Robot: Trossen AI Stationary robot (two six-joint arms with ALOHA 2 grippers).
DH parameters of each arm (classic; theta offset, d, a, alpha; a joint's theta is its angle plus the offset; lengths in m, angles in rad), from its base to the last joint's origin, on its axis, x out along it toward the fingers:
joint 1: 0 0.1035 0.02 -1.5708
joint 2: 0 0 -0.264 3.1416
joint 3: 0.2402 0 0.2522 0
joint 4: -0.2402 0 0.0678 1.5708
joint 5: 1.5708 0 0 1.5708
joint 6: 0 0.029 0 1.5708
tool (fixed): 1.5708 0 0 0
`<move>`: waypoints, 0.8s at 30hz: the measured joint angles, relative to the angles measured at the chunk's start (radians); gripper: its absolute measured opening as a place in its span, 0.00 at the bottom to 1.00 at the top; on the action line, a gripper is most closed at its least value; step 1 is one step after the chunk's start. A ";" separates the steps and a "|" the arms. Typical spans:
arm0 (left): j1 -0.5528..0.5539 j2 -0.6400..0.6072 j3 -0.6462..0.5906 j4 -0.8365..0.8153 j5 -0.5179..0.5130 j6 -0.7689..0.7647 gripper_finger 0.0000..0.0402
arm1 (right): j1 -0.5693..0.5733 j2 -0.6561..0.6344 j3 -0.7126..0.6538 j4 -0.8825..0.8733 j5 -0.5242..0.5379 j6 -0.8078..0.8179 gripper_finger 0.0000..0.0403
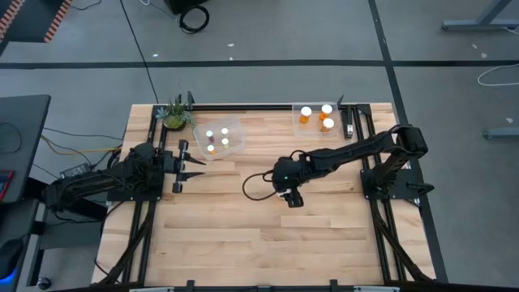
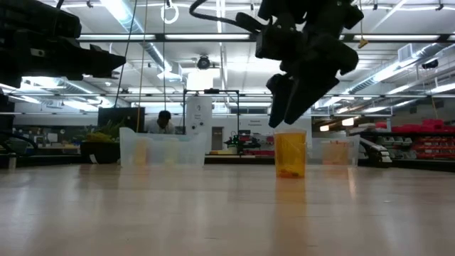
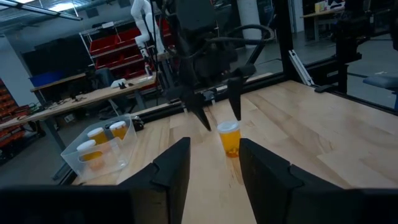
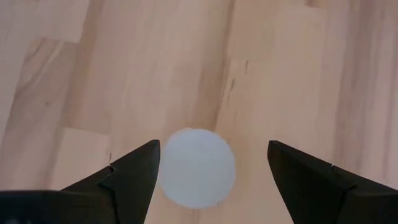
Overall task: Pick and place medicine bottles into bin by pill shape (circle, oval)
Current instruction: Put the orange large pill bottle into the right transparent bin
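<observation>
One medicine bottle [image 3: 229,138], orange with a white cap [image 4: 198,167], stands upright on its base on the table's middle [image 2: 290,153]. My right gripper [image 4: 212,149] hangs open just above it, pointing steeply down, one finger on either side of the cap and touching nothing [image 3: 221,119]. In the high view the gripper [image 1: 292,197] hides the bottle. My left gripper [image 1: 188,168] waits open at the table's left edge, level and pointing toward the bottle [image 3: 214,146].
A clear bin [image 1: 217,138] with several white-capped bottles sits at the far left, next to a small green plant [image 1: 174,113]. A second clear bin [image 1: 318,118] with orange bottles sits at the far right. Bare wood lies toward the near edge.
</observation>
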 joint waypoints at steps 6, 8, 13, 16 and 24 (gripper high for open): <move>0.000 0.000 0.000 0.000 0.000 0.000 0.36 | 0.002 0.000 -0.029 0.017 -0.008 0.012 0.76; 0.000 0.000 0.000 0.000 0.000 0.000 0.35 | 0.002 0.000 -0.029 0.021 -0.008 0.018 0.76; 0.000 0.000 0.000 0.000 0.000 0.000 0.35 | 0.002 0.000 -0.029 0.018 -0.009 0.024 0.76; 0.000 0.000 0.000 0.000 0.000 0.000 0.36 | 0.002 0.000 -0.029 0.018 -0.009 0.026 0.76; 0.000 0.000 0.000 0.000 0.000 0.000 0.36 | 0.002 0.000 -0.071 0.036 -0.009 0.042 0.76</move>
